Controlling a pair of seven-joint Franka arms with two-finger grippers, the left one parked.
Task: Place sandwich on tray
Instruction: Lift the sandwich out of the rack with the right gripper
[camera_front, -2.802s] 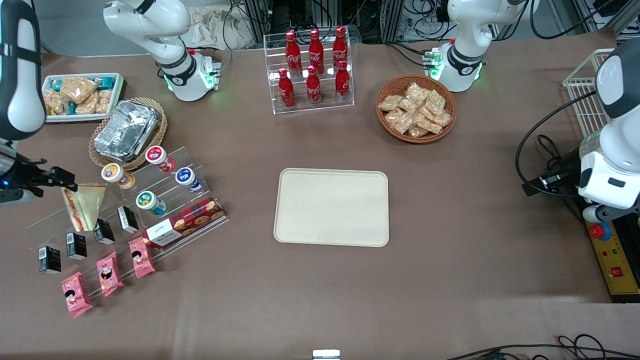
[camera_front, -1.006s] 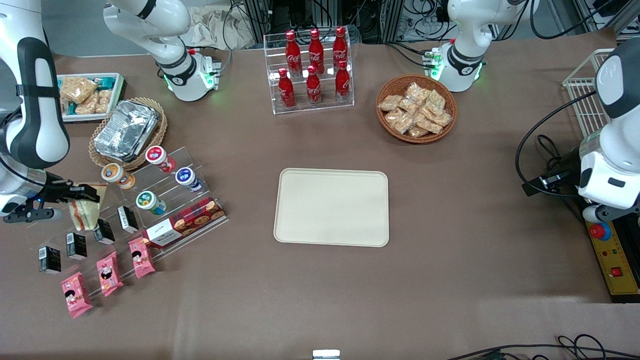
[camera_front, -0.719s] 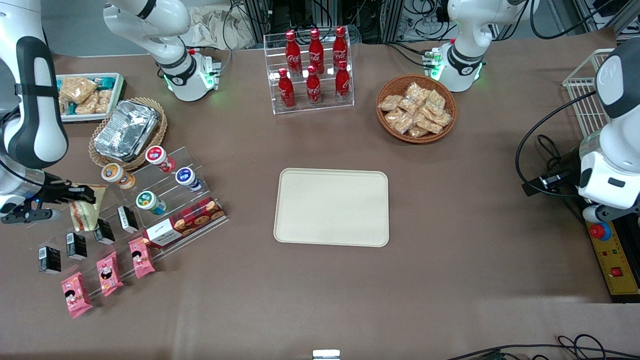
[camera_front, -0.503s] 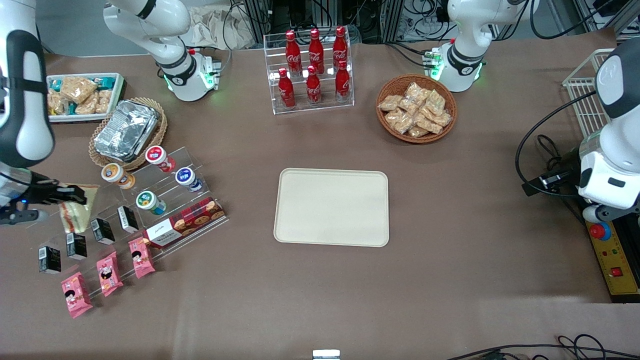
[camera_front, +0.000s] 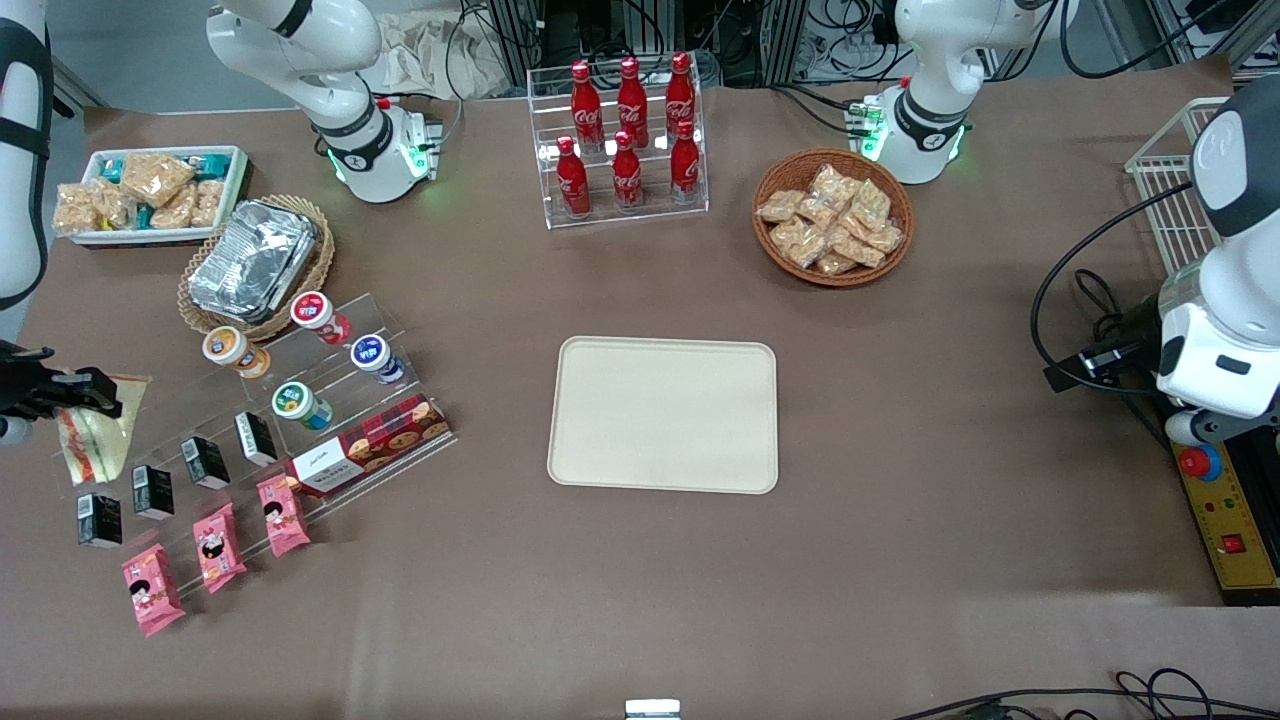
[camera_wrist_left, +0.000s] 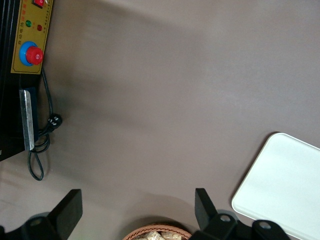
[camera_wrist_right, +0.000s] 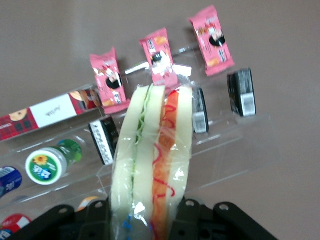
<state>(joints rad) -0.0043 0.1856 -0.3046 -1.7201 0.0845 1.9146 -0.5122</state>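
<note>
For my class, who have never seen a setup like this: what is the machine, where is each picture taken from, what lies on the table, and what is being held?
These are robot arms on a brown table. One picture looks down from the front; two come from cameras on the arms' wrists. The working arm's gripper, at its end of the table above a clear display stand, is shut on a wrapped sandwich, lifted off the stand. The cream tray at the table's middle waits for it. Also on the table: red bottles in a rack, a basket of snack packets, pink packets, small jars and a foil container.
</note>
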